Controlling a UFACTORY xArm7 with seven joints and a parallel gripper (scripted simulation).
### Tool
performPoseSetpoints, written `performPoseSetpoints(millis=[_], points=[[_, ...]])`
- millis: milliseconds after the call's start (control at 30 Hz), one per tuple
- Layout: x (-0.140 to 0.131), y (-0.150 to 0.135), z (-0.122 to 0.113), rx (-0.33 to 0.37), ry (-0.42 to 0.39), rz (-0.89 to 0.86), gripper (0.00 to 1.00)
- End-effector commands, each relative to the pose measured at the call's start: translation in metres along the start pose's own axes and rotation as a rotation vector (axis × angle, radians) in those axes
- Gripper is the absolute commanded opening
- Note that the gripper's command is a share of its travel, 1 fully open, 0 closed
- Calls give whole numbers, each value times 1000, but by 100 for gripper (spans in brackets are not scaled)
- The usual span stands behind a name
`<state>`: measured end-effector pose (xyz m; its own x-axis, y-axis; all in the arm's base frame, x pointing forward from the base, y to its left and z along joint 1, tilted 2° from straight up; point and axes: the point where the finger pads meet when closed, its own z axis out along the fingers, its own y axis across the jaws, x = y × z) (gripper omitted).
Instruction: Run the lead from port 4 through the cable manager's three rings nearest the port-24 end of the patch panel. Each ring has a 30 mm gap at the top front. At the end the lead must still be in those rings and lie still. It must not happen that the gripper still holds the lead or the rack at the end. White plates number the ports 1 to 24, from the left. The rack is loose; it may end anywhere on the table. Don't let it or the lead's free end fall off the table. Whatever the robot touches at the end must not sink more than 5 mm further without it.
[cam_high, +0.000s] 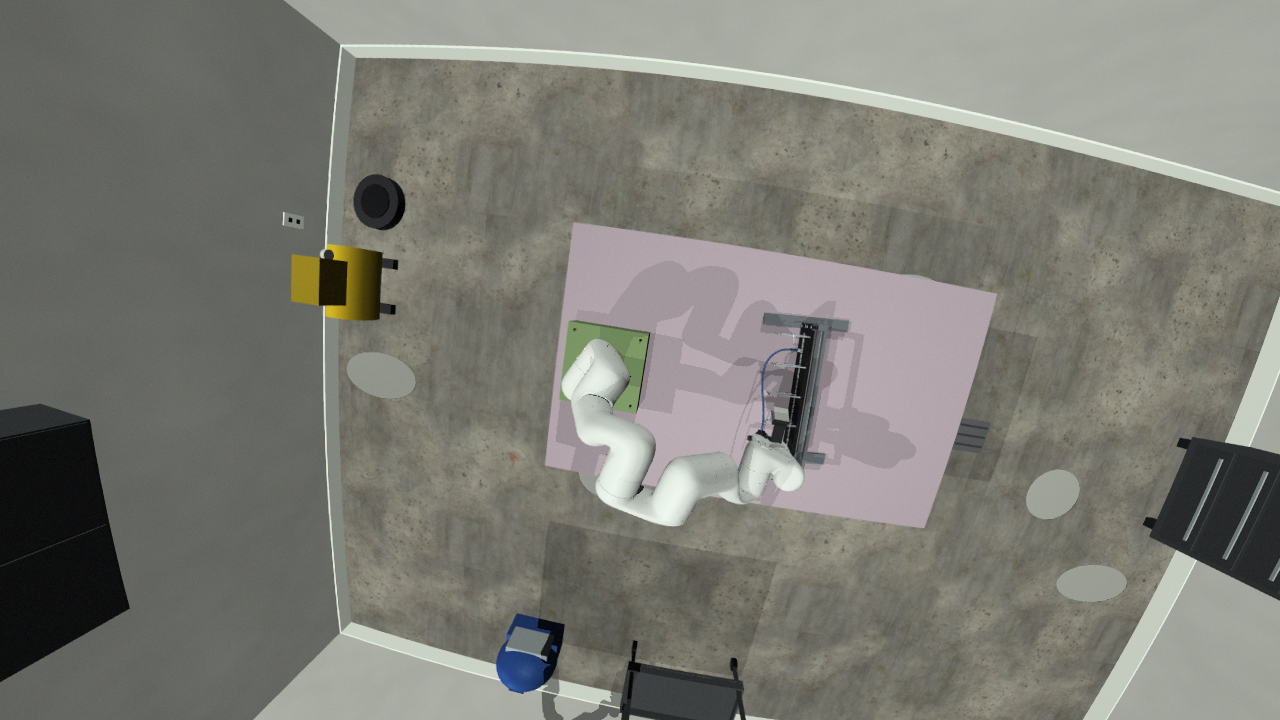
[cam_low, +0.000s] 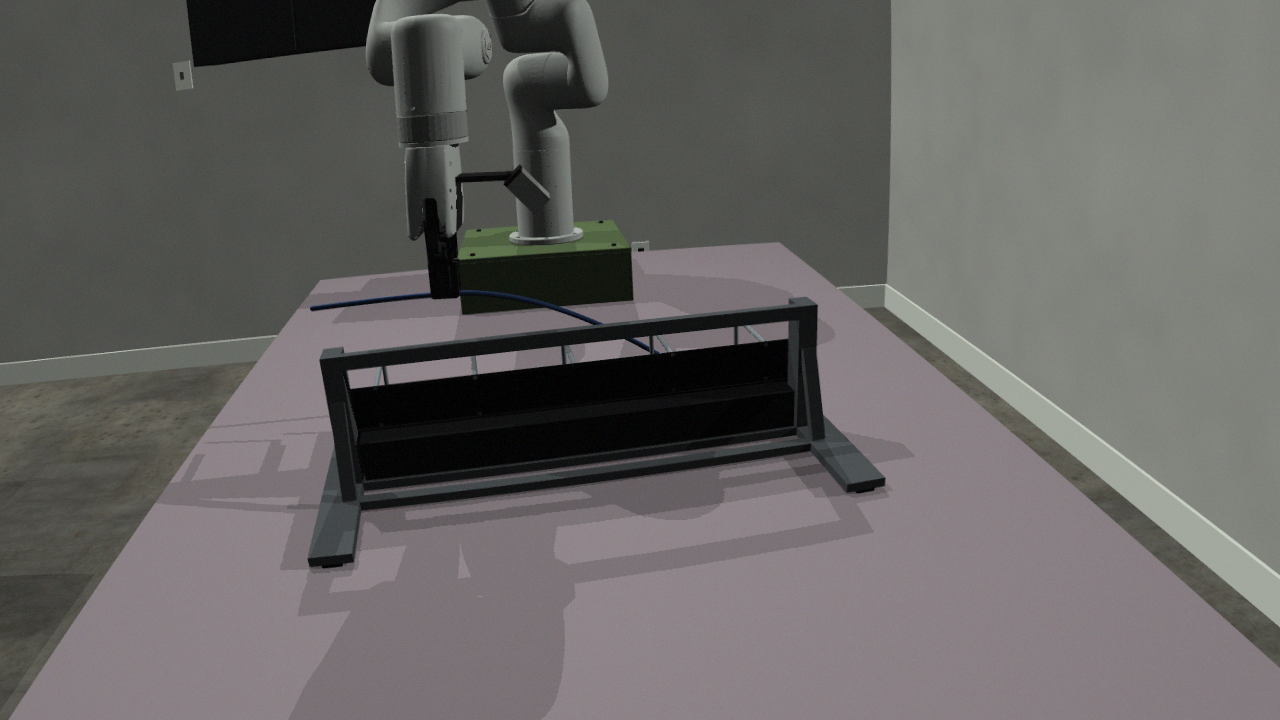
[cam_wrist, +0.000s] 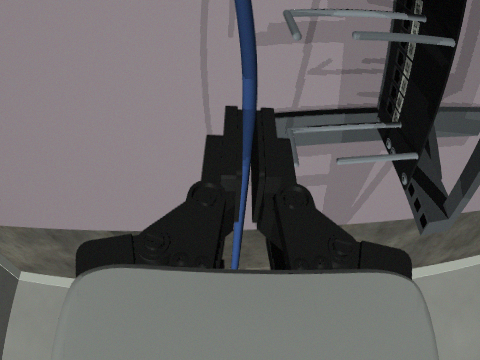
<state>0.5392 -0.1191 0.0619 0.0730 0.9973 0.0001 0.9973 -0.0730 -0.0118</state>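
Observation:
The dark rack (cam_high: 805, 389) stands on the pink table, seen from behind in the exterior view (cam_low: 572, 402). The blue lead (cam_low: 554, 308) leaves the panel near one end and arcs along the rack's front (cam_high: 763, 385). My gripper (cam_low: 443, 288) is shut on the lead near the rack's other end (cam_high: 775, 431), above the table. In the wrist view the lead (cam_wrist: 246, 27) runs between the fingers. Two grey rings (cam_wrist: 354, 27) (cam_wrist: 347, 143) stick out from the patch panel (cam_wrist: 416, 74) just to the right of the lead, which lies outside them. The free end (cam_low: 315, 307) sticks out past the fingers.
The arm's green base block (cam_low: 546, 264) sits behind the rack, near the table's back edge. The table's side edge is close to the gripper (cam_high: 760, 505). The rack's feet (cam_low: 326, 546) (cam_low: 854, 474) reach out over the table.

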Motion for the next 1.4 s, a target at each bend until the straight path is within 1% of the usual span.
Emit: performPoseSetpoints(millis=[0,67,167,1367], points=[[-13,38,-14,23,11,-114,0],[-18,47,-18,23,11,-143,0],[-20,51,-20,23,12,-158,0],[-20,52,-20,23,12,-158,0]])
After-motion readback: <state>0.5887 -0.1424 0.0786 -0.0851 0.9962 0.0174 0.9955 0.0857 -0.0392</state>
